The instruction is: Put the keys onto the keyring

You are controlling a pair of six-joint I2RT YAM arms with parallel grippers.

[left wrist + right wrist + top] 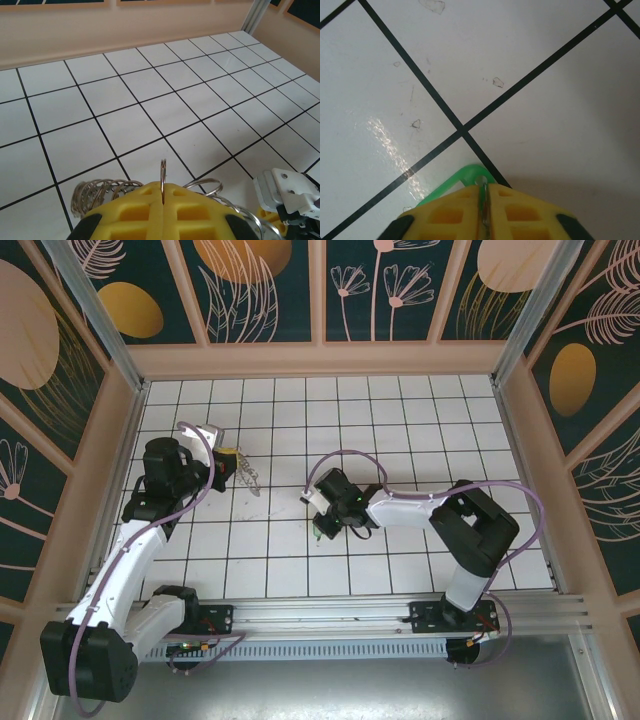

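Near the left of the desk (400,410), the top view shows the keyring (250,480) as a small silvery-grey coil, its loops just clear enough to make out, at the tips of the left jaws. From the left wrist it is a thin wire ring (163,172) standing edge-on, pinched by the closed left jaws between two yellow pads (130,210). Silvery coils spread to either side and are cut off by the pads and the lower edge. A white part (285,192) is cropped at the lower right corner. Toward the centre, the keys (317,531) are a green speck under the right jaws, which are closed on them. The right wrist view shows one corner of a green tag (464,180) and a metal sliver between the pads (445,215). The rest is hidden, so the keys cannot be counted. The desk is white tile with black grid lines, scuffed and glaring in places. It is boxed in by peach-framed walls (270,290) with dark teal plant panels. There are two arms, one ring and one green tag.
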